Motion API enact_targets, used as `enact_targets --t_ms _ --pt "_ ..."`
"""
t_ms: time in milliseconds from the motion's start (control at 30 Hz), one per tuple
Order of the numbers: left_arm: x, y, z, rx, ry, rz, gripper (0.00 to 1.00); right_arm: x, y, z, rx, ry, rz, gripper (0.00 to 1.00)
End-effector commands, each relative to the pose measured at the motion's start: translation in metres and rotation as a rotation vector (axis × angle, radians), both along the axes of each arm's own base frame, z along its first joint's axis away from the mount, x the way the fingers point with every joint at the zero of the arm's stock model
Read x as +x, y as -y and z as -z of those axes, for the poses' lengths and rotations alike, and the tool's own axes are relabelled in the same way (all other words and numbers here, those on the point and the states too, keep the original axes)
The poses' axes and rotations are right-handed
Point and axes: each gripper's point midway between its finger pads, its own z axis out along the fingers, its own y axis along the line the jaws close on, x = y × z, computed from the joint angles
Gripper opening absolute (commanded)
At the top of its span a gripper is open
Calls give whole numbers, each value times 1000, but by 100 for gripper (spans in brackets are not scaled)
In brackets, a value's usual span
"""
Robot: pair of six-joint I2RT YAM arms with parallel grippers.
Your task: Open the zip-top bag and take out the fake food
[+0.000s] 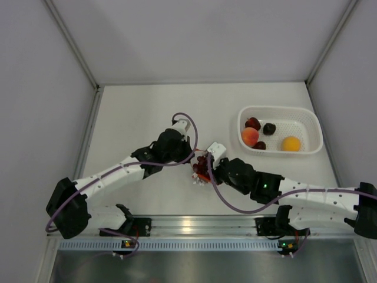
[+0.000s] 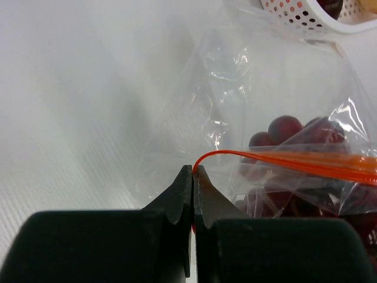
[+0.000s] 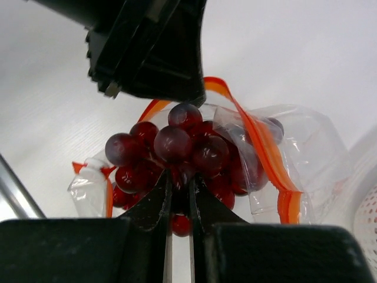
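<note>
- The left end effector (image 2: 193, 174) is pinching shut on the zip strip (image 2: 283, 158) of the one zip-top bag (image 2: 235, 106).
- The right end effector (image 3: 179, 187) is clamping the one grape bunch (image 3: 177, 147), which is sitting in the bag's mouth.
- Five fruit pieces (image 1: 250, 137) are lying in the one basket (image 1: 312, 127), to the right of the bag.
- From above, the wrists are mostly hiding the bag.

Place: I worked a lab test booth.
Signs: blank white walls (image 1: 35, 88) boxed the table (image 1: 147, 112); aluminium rail (image 1: 194, 224) ran its near edge.
</note>
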Motion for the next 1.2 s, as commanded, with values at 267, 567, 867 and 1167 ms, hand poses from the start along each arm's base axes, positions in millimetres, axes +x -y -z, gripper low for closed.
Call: enact_targets --t_ms 267,567,867,1167 --pt "-7 36 -14 -121 -51 129 0 5 -6 -77 281 141 -4 0" --pt "-38 62 -1 -202 -148 342 0 35 4 -105 315 187 180 0" --pt "-17 36 13 -128 -96 155 0 58 38 -120 354 204 392 0" --pt "-10 33 13 -135 -95 81 0 56 42 -140 631 112 408 0"
